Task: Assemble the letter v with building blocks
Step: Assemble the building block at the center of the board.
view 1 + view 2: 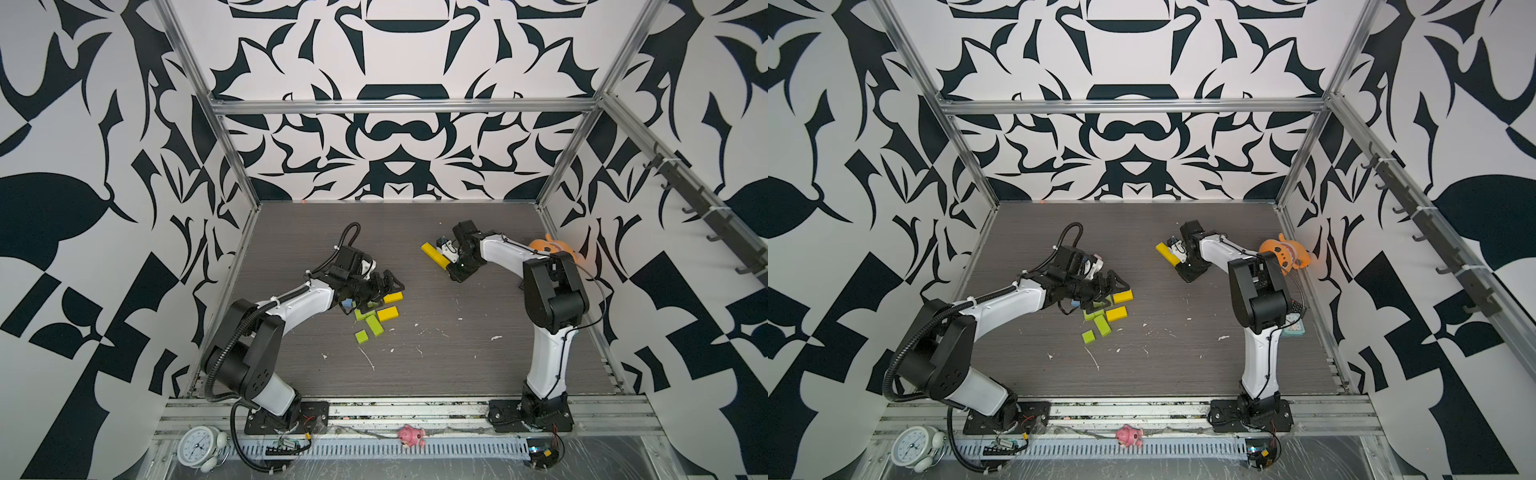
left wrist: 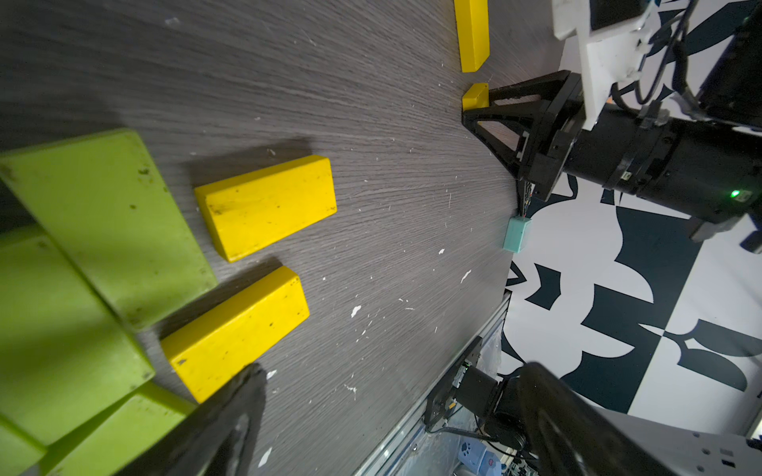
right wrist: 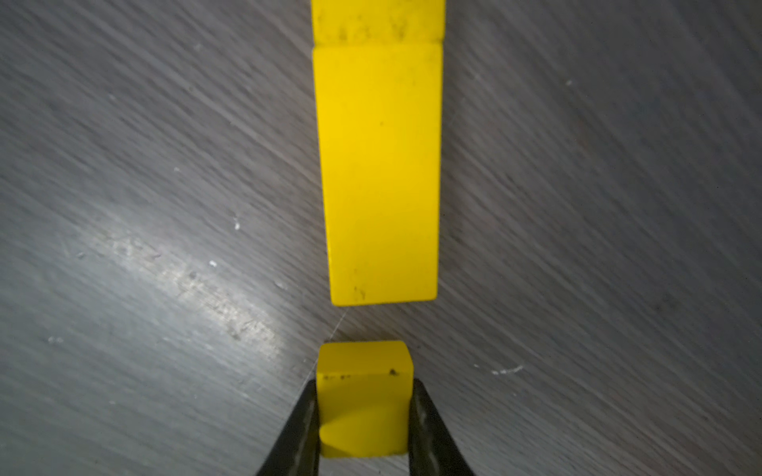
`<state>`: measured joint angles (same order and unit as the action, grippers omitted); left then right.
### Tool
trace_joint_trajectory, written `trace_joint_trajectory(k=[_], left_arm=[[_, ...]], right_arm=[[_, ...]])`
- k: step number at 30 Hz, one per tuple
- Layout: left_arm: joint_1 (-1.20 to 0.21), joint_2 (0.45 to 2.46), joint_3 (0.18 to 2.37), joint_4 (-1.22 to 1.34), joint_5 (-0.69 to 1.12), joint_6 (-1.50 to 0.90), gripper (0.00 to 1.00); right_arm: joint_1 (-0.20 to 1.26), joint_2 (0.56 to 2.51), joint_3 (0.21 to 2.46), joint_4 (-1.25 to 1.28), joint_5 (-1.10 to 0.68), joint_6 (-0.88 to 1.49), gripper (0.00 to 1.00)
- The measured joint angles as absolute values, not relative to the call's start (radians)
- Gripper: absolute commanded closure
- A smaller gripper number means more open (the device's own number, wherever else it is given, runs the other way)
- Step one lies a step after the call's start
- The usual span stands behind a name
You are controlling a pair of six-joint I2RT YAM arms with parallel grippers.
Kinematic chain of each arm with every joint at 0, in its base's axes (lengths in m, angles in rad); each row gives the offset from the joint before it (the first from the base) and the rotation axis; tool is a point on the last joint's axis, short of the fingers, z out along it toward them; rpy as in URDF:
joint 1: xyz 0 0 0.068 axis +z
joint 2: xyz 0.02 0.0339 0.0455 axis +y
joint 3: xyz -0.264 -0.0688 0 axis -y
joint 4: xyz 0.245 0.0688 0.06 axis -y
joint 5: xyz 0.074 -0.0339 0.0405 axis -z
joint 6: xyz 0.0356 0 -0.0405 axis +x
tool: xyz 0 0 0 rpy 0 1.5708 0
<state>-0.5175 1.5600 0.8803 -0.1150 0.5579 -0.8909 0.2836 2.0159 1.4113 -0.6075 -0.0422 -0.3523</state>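
The right hand [image 3: 364, 385] is clamped on a small yellow block [image 3: 365, 360], one finger against each side. Whether the block touches the worktop [image 1: 436, 357] cannot be told. It sits in line with a long yellow block [image 3: 379, 173], just short of its near end, with a narrow gap between them. Both lie towards the back of the worktop, right of centre. The left hand [image 1: 382, 291] is spread wide and holds nothing. It hangs over a loose cluster left of centre: two yellow blocks [image 1: 392, 297] side by side, lime blocks [image 1: 376, 325] near them, and a blue block [image 1: 347, 303] under the arm. An orange plush toy [image 1: 1283, 251] sits by the right wall.
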Motion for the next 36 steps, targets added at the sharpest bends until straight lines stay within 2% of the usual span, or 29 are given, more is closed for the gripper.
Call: trace_joint_trajectory(k=[36], left_arm=[[-0.521,1.562,0.880,-0.115,0.557,-0.891,0.01]], right_arm=[[0.283,2.055,1.467,-0.612,-0.048,-0.366,0.71]])
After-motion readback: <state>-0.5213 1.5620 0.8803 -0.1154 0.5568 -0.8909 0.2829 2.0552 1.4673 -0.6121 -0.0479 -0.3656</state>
